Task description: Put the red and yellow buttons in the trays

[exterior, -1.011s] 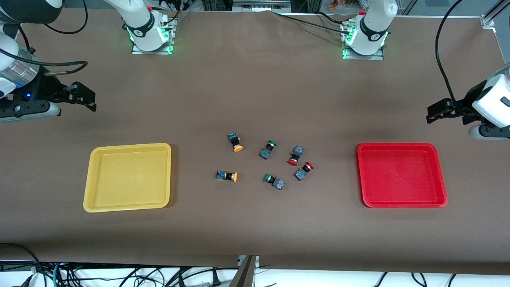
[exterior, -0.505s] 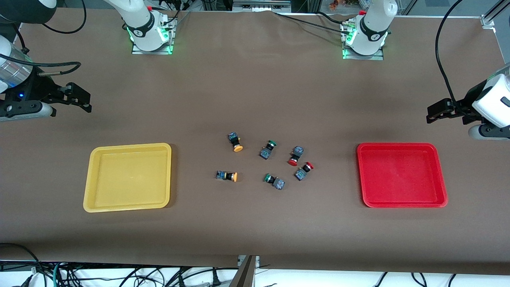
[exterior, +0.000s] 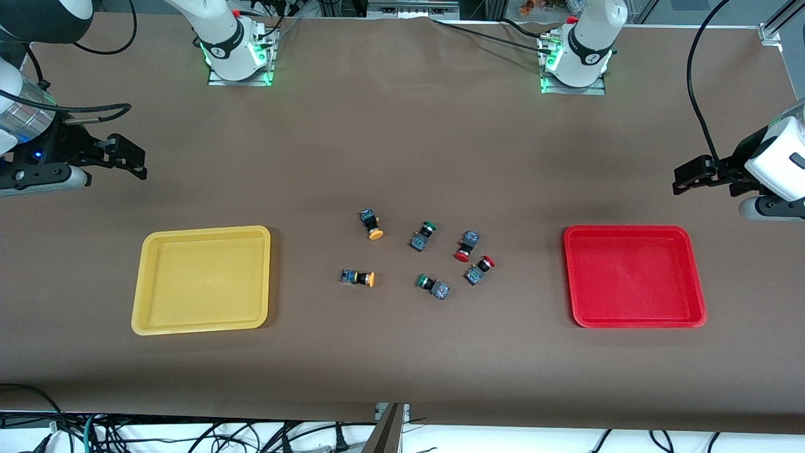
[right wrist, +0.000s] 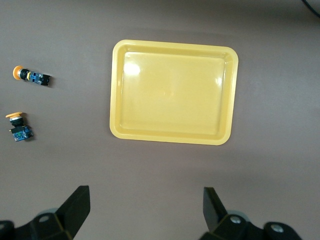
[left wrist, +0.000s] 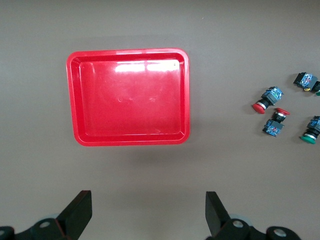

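Two yellow-capped buttons (exterior: 372, 226) (exterior: 358, 277) and two red-capped buttons (exterior: 466, 245) (exterior: 479, 270) lie loose at mid-table. The yellow tray (exterior: 143, 283) is empty at the right arm's end, the red tray (exterior: 573, 277) empty at the left arm's end. My right gripper (exterior: 129, 160) is open and empty over bare table near the yellow tray (right wrist: 173, 92). Its wrist view shows the yellow-capped buttons (right wrist: 31, 76) (right wrist: 17, 127). My left gripper (exterior: 688, 176) is open and empty over bare table near the red tray (left wrist: 129, 96). Its wrist view shows the red-capped buttons (left wrist: 266, 99) (left wrist: 275, 122).
Two green-capped buttons (exterior: 423, 236) (exterior: 433, 286) lie among the others, one between the yellow and red pairs, one nearer the front camera. Both green caps show, one only partly, in the left wrist view. Brown table covering lies between the cluster and each tray.
My right gripper has shifted slightly toward the right arm's end of the table and dipped a little. The left arm, buttons and trays have not moved.
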